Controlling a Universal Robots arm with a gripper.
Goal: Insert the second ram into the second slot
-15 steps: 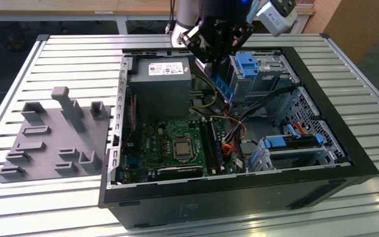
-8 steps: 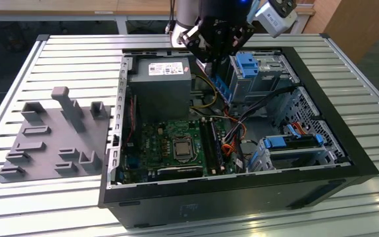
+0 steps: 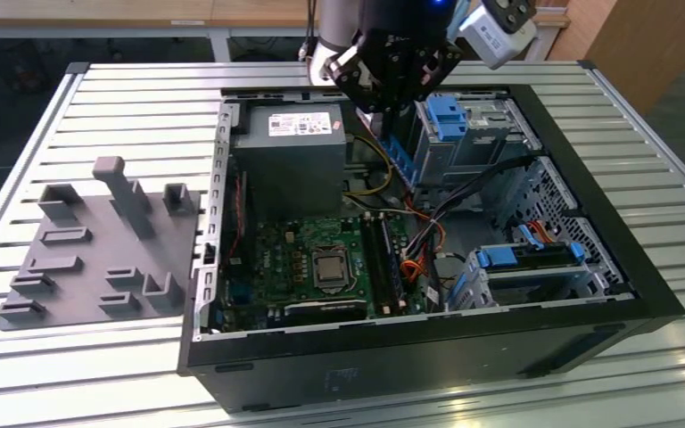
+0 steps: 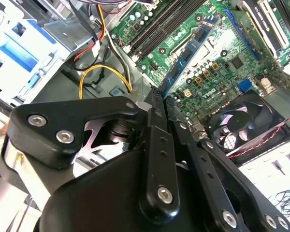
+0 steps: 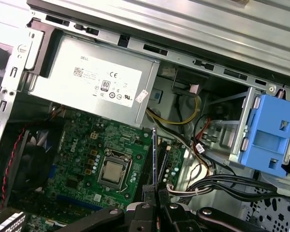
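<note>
We see the claw (image 4: 160, 102) pinched narrow on the second ram (image 4: 187, 50), which sticks straight out of its grip, held above the open computer case (image 3: 438, 366).

A: The end effector (image 4: 160, 102)?
B: Black, semi-gloss, with shiny steel screws (image 4: 165, 195).
A: And the surface (image 3: 140, 98)?
B: Ribbed bare metal, satin.
A: The second ram (image 4: 186, 50)?
B: Glossy blue-green circuit board; the bracket (image 5: 270, 135) is smooth blue plastic.

The arm (image 3: 340, 22) hangs from above, gripper (image 3: 391, 105) pointing down, fingers (image 4: 158, 137) pinched on the second ram (image 5: 154, 157).
</note>
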